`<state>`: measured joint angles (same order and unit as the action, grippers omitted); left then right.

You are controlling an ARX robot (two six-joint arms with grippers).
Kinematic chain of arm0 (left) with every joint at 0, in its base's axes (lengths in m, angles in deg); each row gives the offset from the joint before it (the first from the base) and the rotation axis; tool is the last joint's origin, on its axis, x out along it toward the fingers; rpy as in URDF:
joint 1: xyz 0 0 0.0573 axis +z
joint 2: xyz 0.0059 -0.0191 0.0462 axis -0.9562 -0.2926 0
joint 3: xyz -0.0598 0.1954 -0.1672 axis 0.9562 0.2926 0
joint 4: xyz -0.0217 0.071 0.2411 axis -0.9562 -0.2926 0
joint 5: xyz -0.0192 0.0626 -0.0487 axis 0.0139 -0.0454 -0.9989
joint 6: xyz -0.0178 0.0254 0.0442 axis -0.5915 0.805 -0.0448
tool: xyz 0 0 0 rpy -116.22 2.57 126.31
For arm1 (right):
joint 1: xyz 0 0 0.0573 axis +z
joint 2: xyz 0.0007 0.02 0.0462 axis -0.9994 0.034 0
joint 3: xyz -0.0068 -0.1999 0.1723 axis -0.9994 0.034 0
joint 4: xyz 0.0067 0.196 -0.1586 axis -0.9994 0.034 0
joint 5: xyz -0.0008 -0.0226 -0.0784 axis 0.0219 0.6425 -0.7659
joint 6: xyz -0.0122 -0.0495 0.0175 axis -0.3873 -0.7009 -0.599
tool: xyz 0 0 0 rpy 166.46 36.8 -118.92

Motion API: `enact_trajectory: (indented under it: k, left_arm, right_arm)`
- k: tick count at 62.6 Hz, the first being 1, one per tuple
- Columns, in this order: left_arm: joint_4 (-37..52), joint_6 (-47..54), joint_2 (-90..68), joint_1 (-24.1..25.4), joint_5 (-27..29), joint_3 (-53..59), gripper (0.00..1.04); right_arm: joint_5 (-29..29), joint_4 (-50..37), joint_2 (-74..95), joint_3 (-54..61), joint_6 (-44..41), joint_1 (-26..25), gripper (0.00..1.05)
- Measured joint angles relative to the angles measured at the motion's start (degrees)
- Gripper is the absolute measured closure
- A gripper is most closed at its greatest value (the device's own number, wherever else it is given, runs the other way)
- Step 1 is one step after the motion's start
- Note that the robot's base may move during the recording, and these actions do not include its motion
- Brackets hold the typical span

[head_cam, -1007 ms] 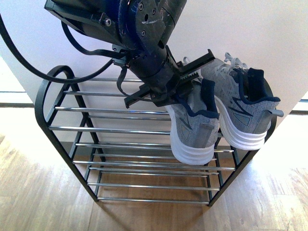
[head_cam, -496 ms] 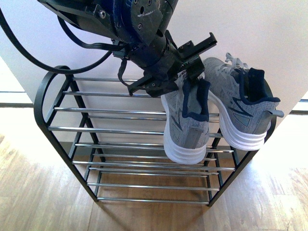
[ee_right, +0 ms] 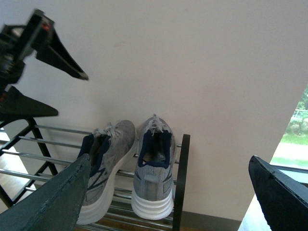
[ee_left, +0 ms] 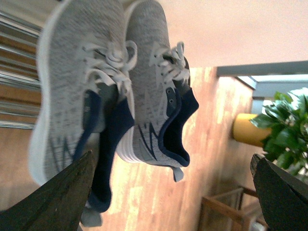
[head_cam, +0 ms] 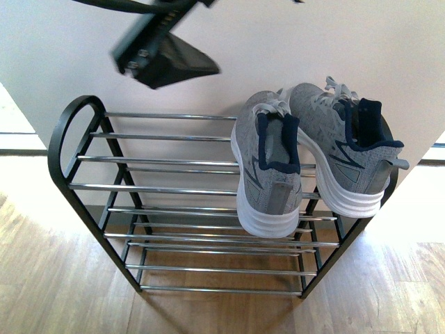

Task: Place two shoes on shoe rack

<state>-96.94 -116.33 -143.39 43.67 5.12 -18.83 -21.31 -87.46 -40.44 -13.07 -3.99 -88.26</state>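
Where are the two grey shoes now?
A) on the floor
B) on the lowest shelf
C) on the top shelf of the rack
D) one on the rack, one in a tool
C: one shoe and its mate sit side by side on the top rods of the shoe rack.

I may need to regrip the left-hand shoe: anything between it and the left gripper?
Nothing visible. The left gripper hangs open above the shoe, which sits on the top tier of the shoe rack beside the other shoe.
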Motion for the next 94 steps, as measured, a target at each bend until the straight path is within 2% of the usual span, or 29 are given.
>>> enact_trajectory:
  k: [11,19,21,24,26,30,36,43,58,81,86,94]
  left_arm:
    - [-2.2,9.0,9.6,5.4,14.3,8.4,0.09]
    - [-2.6,16.3,16.6,9.2,20.8,13.2,0.09]
    - [0.9,20.0,17.8,9.4,23.3,14.9,0.12]
    - [16.1,26.9,19.8,9.7,29.6,20.9,0.21]
    - [23.7,30.9,20.7,10.1,30.9,24.3,0.25]
    - [37.6,39.2,22.7,11.1,30.8,31.6,0.35]
    - [50.2,46.5,25.8,13.0,29.5,40.0,0.49]
    - [54.8,50.2,30.3,15.4,27.8,46.1,0.66]
    - [55.8,52.3,37.8,19.0,23.8,55.5,1.03]
    - [51.4,52.8,52.6,24.2,19.1,65.8,1.04]
    - [48.8,52.9,57.0,27.9,14.6,67.6,1.04]
    - [46.1,52.9,61.1,29.1,14.4,68.8,1.04]
  right_arm:
    - [0.0,0.0,0.0,0.0,0.0,0.0,0.09]
    - [0.0,0.0,0.0,0.0,0.0,0.0,0.09]
    - [0.0,0.0,0.0,0.0,0.0,0.0,0.09]
    - [0.0,0.0,0.0,0.0,0.0,0.0,0.09]
    - [0.0,0.0,0.0,0.0,0.0,0.0,0.09]
    - [0.0,0.0,0.0,0.0,0.0,0.0,0.09]
    - [0.0,0.0,0.0,0.0,0.0,0.0,0.09]
    - [0.0,0.0,0.0,0.0,0.0,0.0,0.09]
    - [0.0,0.0,0.0,0.0,0.0,0.0,0.09]
    - [0.0,0.0,0.0,0.0,0.0,0.0,0.09]
    - [0.0,0.0,0.0,0.0,0.0,0.0,0.09]
    - [0.0,0.0,0.0,0.0,0.0,0.0,0.09]
